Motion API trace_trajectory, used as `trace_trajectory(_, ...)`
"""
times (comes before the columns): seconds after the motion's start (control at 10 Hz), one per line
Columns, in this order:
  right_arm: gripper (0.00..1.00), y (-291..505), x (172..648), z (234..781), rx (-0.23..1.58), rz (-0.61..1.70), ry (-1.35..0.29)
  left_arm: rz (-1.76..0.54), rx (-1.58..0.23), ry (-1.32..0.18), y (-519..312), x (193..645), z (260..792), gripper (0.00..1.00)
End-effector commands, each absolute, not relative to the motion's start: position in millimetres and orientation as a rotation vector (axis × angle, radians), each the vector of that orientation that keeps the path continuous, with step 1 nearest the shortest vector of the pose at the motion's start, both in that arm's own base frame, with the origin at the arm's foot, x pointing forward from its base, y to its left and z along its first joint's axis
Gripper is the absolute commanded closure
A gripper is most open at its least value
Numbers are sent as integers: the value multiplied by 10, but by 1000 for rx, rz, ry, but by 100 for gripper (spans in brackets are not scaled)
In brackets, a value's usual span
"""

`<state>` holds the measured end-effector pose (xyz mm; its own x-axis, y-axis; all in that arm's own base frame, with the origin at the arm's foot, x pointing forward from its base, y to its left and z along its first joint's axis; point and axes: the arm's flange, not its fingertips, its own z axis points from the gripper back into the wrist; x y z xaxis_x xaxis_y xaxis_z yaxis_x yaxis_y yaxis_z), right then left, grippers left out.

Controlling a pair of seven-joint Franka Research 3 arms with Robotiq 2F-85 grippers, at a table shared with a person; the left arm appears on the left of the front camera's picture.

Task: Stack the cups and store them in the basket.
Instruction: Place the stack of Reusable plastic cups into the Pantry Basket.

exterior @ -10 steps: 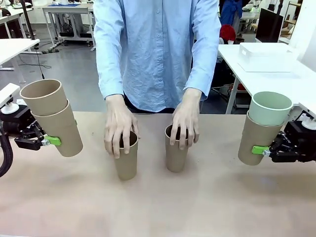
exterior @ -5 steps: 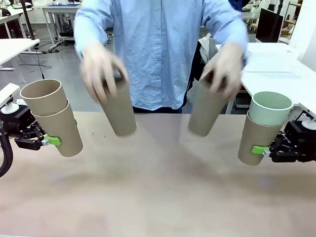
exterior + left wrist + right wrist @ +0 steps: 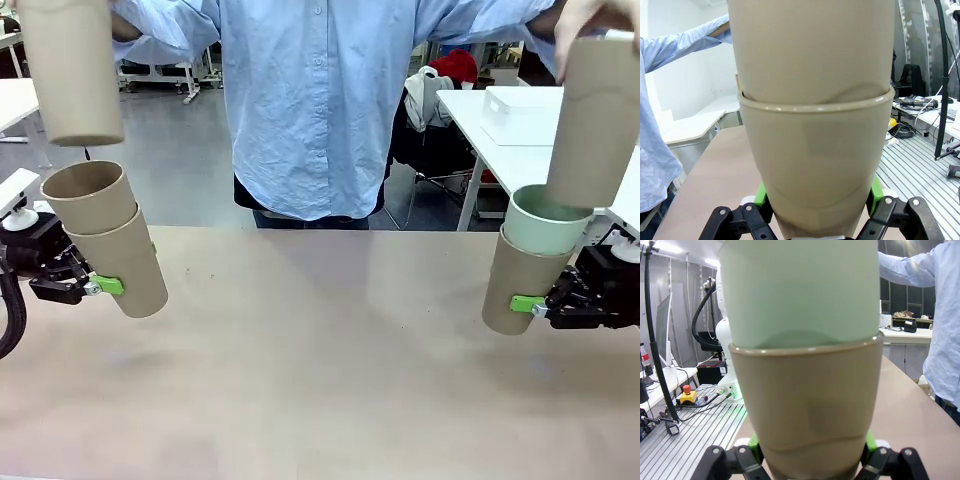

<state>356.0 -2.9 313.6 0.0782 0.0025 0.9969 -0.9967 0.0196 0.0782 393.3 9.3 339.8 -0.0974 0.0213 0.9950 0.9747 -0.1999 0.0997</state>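
My left gripper (image 3: 112, 285) is shut on a tilted stack of two tan cups (image 3: 128, 258), which sits between the green pads (image 3: 760, 192) in the left wrist view. My right gripper (image 3: 522, 303) is shut on a tan cup (image 3: 518, 272) with the mint green cup (image 3: 545, 220) nested in it; the right wrist view has the same pair (image 3: 805, 390) up close. The person holds one tan cup (image 3: 70, 70) above my left stack. Their other tan cup (image 3: 598, 120) has its base at the mint cup's mouth. The basket is out of view.
The person in a light blue shirt (image 3: 320, 100) stands at the far edge with arms spread wide. The brown table (image 3: 320, 370) lies bare between my grippers. A shallow white box (image 3: 525, 110) sits on a white table at the back right.
The person has lifted two tan cups off the table's middle and swung them outward and up, one over each of my stacks. My arms have not moved.
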Motion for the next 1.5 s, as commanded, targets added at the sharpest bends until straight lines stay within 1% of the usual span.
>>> trace_trajectory(0.0, 16, -27, 3581, 3166, 1219, 1135, -1174, -1438, -1315, -1200, 90, 3928, 3421, 15)
trace_trajectory(1.4, 16, -27, 3581, 3166, 1219, 1135, -1174, -1438, -1315, -1200, 90, 3928, 3421, 15)
